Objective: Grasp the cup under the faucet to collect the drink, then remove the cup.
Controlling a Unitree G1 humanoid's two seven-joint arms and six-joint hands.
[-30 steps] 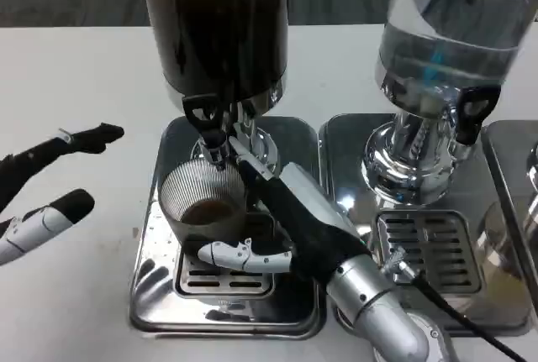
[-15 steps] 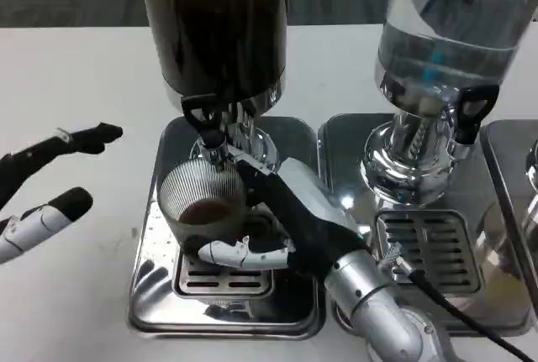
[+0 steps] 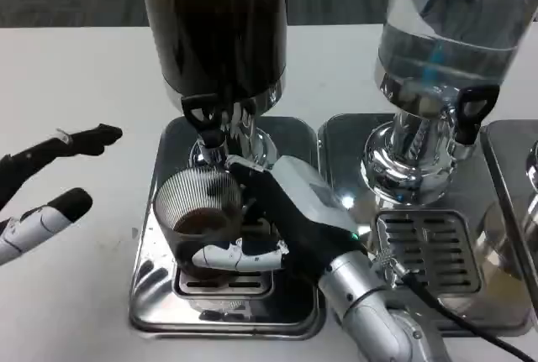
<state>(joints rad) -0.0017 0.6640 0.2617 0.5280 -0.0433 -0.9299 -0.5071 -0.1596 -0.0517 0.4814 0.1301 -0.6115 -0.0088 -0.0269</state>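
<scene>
right robot hand (image 3: 277, 219) clamped round cup (image 3: 200, 215) | cup on drip tray (image 3: 160, 295), just below dark dispenser's faucet (image 3: 206, 127), some drink inside | left robot hand (image 3: 42, 190) fingers apart, left of tray | risk: tilting cup on removal spills drink

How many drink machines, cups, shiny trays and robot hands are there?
Drink machines: 2, dark dispenser and clear dispenser.
Cups: 1, the ribbed cup, held by the right hand.
Shiny trays: 2 whole, left drip tray and right drip tray.
Robot hands: 2, including the left hand.
Total: 7
</scene>
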